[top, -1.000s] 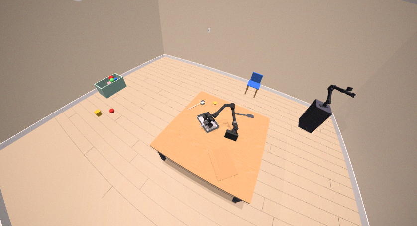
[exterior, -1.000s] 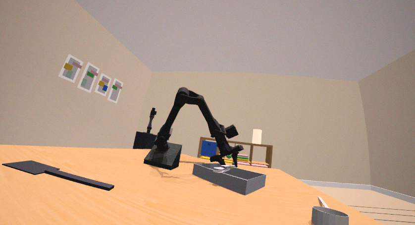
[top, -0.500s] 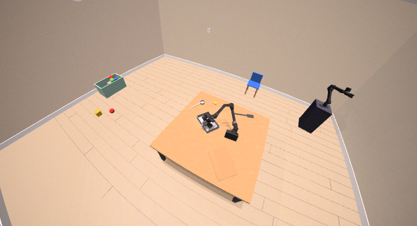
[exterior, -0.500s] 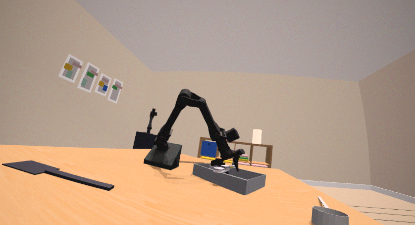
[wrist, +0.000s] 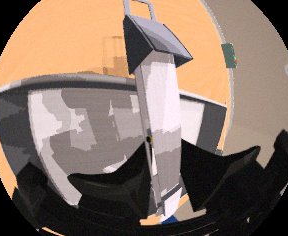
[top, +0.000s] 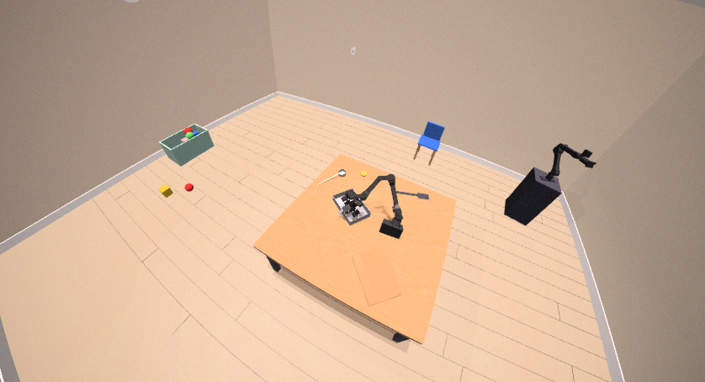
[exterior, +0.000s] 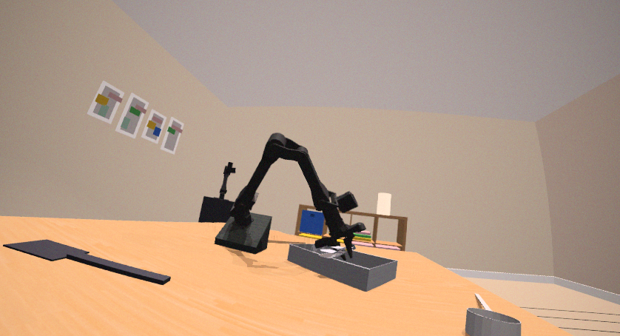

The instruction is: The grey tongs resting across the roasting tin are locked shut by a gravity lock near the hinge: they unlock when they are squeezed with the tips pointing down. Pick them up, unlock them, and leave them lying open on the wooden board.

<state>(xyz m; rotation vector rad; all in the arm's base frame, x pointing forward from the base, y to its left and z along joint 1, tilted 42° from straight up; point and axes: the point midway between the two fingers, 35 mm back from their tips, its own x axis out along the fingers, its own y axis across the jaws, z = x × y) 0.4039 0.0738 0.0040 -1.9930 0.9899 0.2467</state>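
Note:
The grey tongs (wrist: 159, 90) (exterior: 330, 254) lie across the roasting tin (wrist: 87, 80) (exterior: 342, 274) (top: 360, 219). In the wrist view their grey end block and wire loop reach past the tin's far wall, and their arms look folded together. My gripper (wrist: 160, 139) (exterior: 336, 250) (top: 351, 206) is low over the tin and shut on the tongs, with one black finger against each side of the arms. The lower end of the tongs is partly hidden by the fingers. Any gap between tongs and rim cannot be told. The wooden board (top: 379, 280) lies near the table's front edge, with nothing on it.
A dark spatula (top: 421, 195) (exterior: 119, 269) lies behind my arm's base (top: 391, 229) (exterior: 244, 236). A ladle with a round cup (top: 341, 172) (exterior: 492, 323) and a small yellow item (top: 363, 172) lie at the table's back. The tin's walls stand around my fingers.

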